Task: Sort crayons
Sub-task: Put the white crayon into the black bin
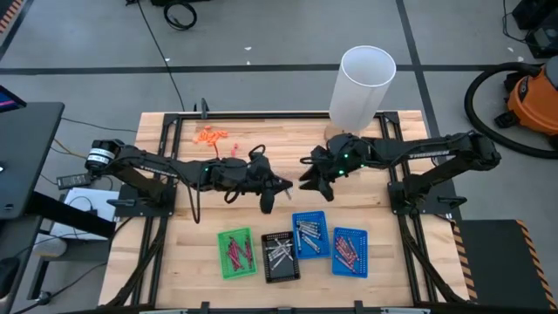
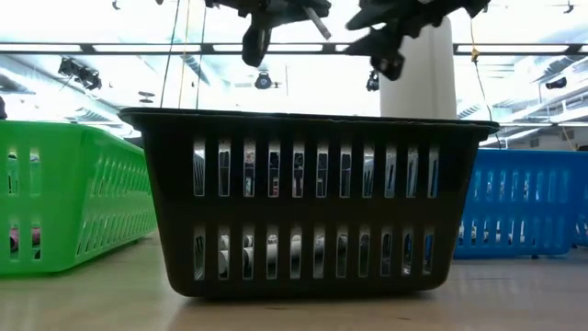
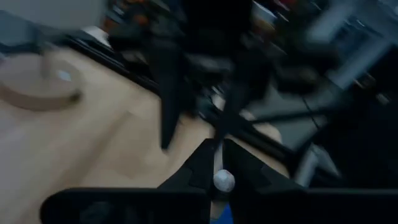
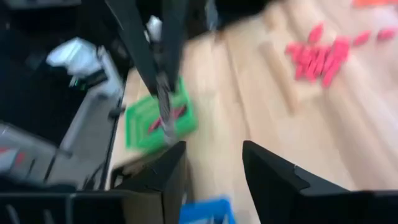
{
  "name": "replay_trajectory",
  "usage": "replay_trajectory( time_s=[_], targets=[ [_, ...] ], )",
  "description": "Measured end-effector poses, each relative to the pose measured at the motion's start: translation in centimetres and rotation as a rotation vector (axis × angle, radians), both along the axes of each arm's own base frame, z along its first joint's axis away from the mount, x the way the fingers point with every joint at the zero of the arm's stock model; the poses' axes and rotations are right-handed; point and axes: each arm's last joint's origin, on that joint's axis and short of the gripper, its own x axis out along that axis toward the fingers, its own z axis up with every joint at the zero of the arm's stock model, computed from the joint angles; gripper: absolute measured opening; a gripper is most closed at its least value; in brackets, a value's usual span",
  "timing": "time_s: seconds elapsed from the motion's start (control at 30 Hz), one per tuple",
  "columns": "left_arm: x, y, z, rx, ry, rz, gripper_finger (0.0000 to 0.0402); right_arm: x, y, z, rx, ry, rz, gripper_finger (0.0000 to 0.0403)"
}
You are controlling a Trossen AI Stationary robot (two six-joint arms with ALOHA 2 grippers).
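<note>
The high view looks straight down on the whole table [image 1: 174, 253], both arms and the floor around. The low view sits at table height, very near the black tray [image 2: 308, 202], facing level across into the room; the green tray [image 2: 69, 198] and a blue tray [image 2: 528, 202] flank it. These trays also show from above. The left wrist view looks past its own fingers [image 3: 245, 174] at the wood. The right wrist view looks across the table toward the green tray [image 4: 158, 118], shared with both fixed views.
</note>
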Motion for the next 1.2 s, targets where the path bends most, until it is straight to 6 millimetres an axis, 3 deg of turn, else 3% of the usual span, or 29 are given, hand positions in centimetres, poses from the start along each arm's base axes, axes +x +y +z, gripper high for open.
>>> replay_trajectory(
  time_s=[0.17, 0.37, 0.6, 0.87, 0.97, 1.2],
  targets=[
    [-0.2, -1.6, -0.6, -0.017, 0.058, -0.175, 0.0038, -2.6, 0.1, 0.1, 0.034, 0.143, 0.035, 0.0171],
    [0.3, -5.2, -3.1, -0.017, 0.161, -0.329, 0.0034, -4.9, 0.3, -0.5, 0.061, 0.348, -0.119, 0.0169],
    [1.5, -9.4, -8.5, -0.087, 0.344, -0.429, 0.0034, -4.9, 0.8, -0.8, 0.020, 0.373, -0.183, 0.0169],
    [5.3, -12.4, -11.5, -0.049, 0.566, -0.399, 0.0034, -3.5, 0.9, -0.8, -0.169, 0.263, -0.064, 0.0168],
    [6.5, -12.9, -11.6, -0.032, 0.672, -0.386, 0.0036, -3.4, 1.0, -0.6, -0.155, 0.240, -0.021, 0.0168],
    [8.1, -13.0, -8.1, -0.004, 0.655, -0.349, 0.0102, -4.3, 1.1, 0.3, -0.153, 0.195, 0.027, 0.0168]
  ],
)
